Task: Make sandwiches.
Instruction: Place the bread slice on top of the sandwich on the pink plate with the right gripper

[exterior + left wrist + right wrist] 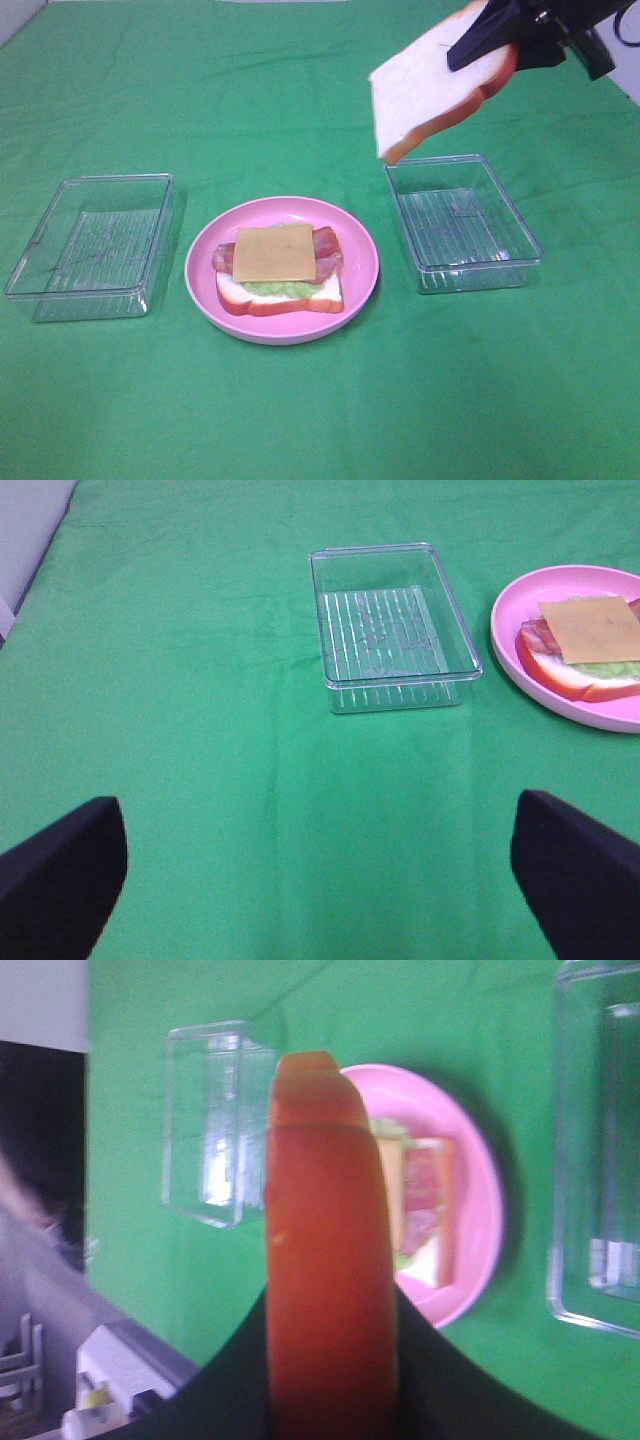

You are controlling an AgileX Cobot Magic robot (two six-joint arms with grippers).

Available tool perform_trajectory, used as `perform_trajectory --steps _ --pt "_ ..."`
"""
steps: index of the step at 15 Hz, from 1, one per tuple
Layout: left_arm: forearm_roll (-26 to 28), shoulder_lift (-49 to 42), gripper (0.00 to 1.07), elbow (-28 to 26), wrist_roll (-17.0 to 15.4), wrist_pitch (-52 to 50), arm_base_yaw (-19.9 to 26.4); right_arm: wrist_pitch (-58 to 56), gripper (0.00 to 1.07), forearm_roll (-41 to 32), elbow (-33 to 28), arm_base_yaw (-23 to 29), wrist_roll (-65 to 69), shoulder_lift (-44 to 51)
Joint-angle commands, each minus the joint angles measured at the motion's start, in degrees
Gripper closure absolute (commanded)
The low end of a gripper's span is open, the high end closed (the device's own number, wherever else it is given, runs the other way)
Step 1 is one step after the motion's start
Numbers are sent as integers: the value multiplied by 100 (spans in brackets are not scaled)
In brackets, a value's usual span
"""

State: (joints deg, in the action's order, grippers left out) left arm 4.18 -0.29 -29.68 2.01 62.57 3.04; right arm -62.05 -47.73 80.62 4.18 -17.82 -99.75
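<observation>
On the pink plate (200, 262) lies an open-topped stack (274, 252): white bread with an orange-brown crust, pale green lettuce, reddish bacon, and a yellow cheese square on top. High at the back right, my right gripper (500, 40) is shut on a second bread slice (430, 95), which hangs tilted in the air above the right clear box. In the right wrist view the slice's crust (325, 1290) fills the middle, clamped between the dark fingers, with the plate (480, 1200) below it. My left gripper (315, 802) is open and holds nothing, high over the cloth well short of the plate (505, 645).
Two clear plastic boxes stand on the green cloth: one left of the plate (90, 245), one right of it (462, 225). The left wrist view shows the left box (390, 630) ahead of the open fingers. The cloth's edge shows at the far left.
</observation>
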Motion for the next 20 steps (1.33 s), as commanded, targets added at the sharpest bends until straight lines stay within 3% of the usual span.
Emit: perform_trajectory --steps 1,3,7,11,15,20 --pt "57 -103 9 11 -40 -86 29 166 107 -1501 -785 29 -1180 80" --pt "57 -103 9 11 -40 -86 29 665 107 -2298 -1364 350 -1942 63" --pt "57 -103 9 11 -40 -86 29 1220 107 -2464 -1369 1157 -1948 -321" --pt "57 -103 9 11 -40 -86 29 1318 107 -3168 -1249 1662 -2298 -1346" --pt "57 -103 9 11 -40 -86 29 1278 107 -3254 -796 1667 -2292 -2005" --pt "57 -103 9 11 -40 -86 29 1427 107 -3042 -791 1667 -2240 -2332"
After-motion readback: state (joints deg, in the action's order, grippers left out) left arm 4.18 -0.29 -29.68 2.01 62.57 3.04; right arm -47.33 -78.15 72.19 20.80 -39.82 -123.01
